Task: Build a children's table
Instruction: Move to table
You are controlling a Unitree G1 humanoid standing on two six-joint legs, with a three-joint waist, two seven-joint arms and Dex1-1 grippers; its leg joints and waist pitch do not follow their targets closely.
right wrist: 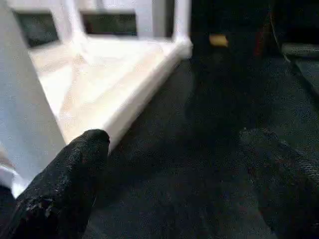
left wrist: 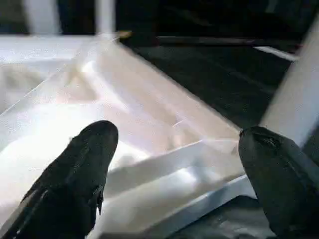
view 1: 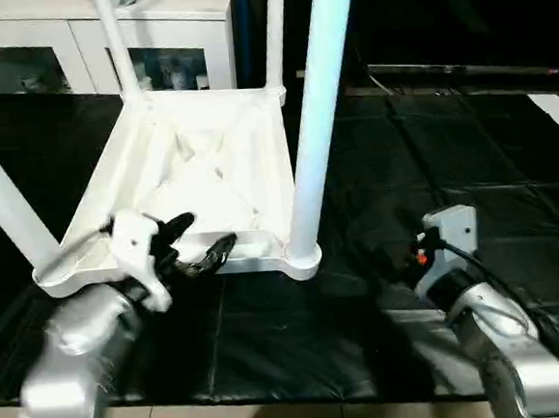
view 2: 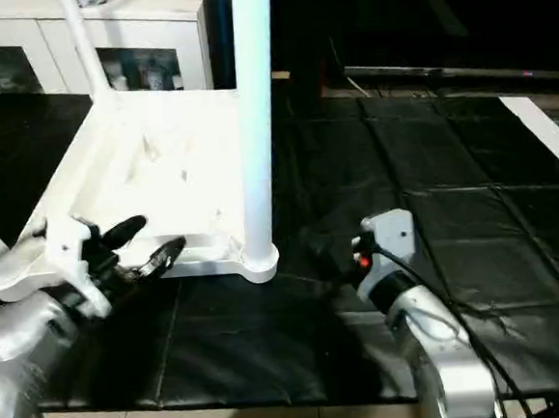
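Children's table [view 1: 199, 167]: upside down on black mat [view 1: 430, 158], legs up; likely light, stiff, smooth. Best gripped at frame rim. Left gripper [view 1: 197, 243] and right gripper [right wrist: 174, 174] both spread, empty.

The children's table [view 1: 199, 177] is white and lies inverted on black matting: ribbed, framed underside facing up, round tapered legs [view 1: 318, 109] standing upright at the corners.

Left pincer [view 1: 202, 236] held at the near rim of the upturned children's table [view 1: 209, 176], its black fingers [left wrist: 79, 174] spread wide, right pincer [right wrist: 174, 174] held well off the table's near right corner, likewise spread, both silver forearms raised from below.
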